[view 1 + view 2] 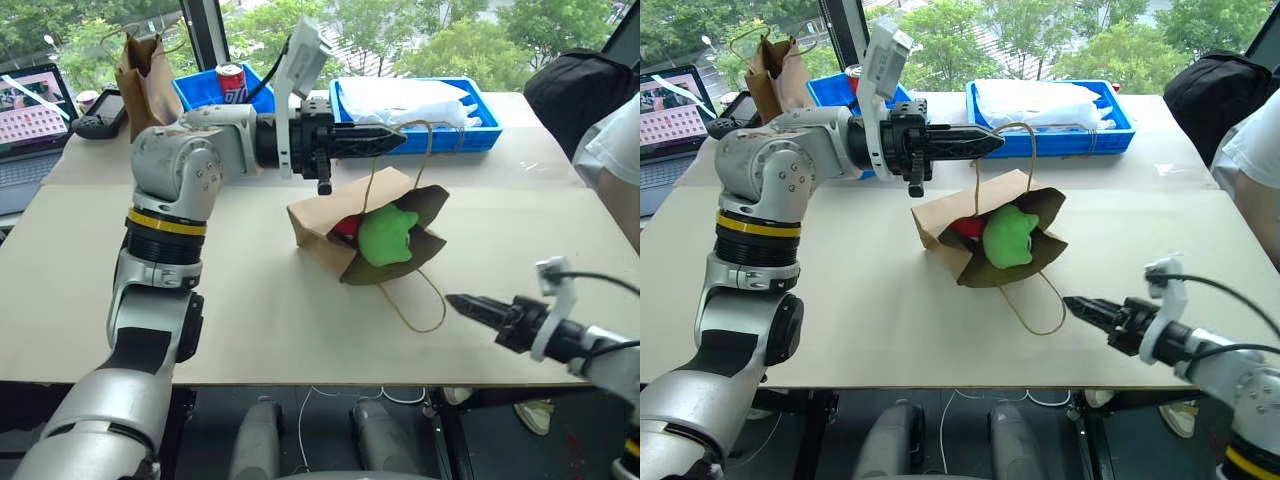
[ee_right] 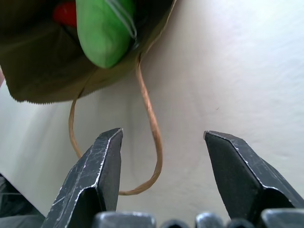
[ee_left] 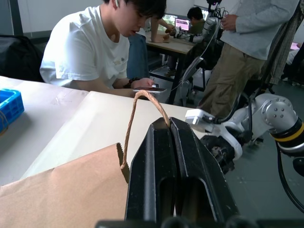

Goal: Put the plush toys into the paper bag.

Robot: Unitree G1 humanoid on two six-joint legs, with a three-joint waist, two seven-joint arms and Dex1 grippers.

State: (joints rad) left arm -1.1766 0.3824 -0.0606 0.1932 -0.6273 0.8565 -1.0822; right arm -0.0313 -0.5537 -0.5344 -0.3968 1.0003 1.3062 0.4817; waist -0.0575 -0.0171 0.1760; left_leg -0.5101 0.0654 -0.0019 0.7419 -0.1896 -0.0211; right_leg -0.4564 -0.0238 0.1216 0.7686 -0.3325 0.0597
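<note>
The paper bag (image 1: pixel 345 232) is seen lying on its side at the middle of the table (image 1: pixel 250 320), mouth toward 4 o'clock, with the green plush toy (image 1: pixel 388 236) and the red plush toy (image 1: pixel 347 226) inside. Its upper handle (image 3: pixel 142 114) is pinched by the closed left gripper (image 1: pixel 400 138). The right gripper (image 2: pixel 164 156) is held empty, jaws wide, at 4 o'clock from the bag.

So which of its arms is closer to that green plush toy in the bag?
Left. The left gripper hangs just above the paper bag holding the green plush toy, its jaws shut on the upper handle. The right gripper sits farther off, jaws open.
</note>
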